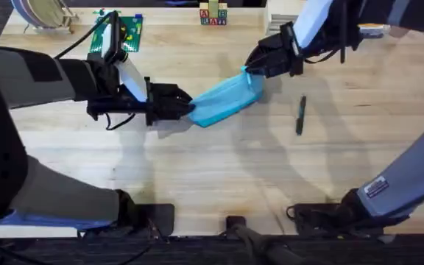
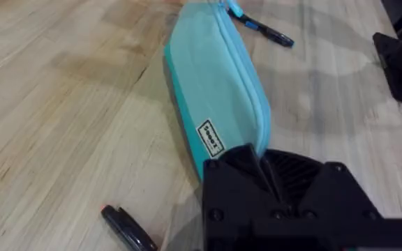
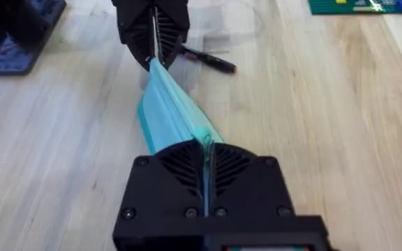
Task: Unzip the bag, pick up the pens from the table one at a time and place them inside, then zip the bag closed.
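Your bag (image 1: pixel 227 101) lies mid-table (image 1: pixel 197 169), stretched between both grippers, zipper shut; contents can't be seen. Left gripper (image 1: pixel 185 104) is clamped on its near end, right gripper (image 1: pixel 252 68) pinched on the far end at the pull tab (image 3: pixel 202 134). Overhead you get one pen (image 1: pixel 299 115), right of the bag. Left wrist shows two pens: one (image 2: pixel 127 230) beside the clamped end, another (image 2: pixel 264 28) past the far end.

Bright, even light from above; the arms cast soft, doubled shadows across the middle of the table (image 1: pixel 219 184). Wrist views are slightly soft; near fingers (image 2: pixel 292 202) blur.
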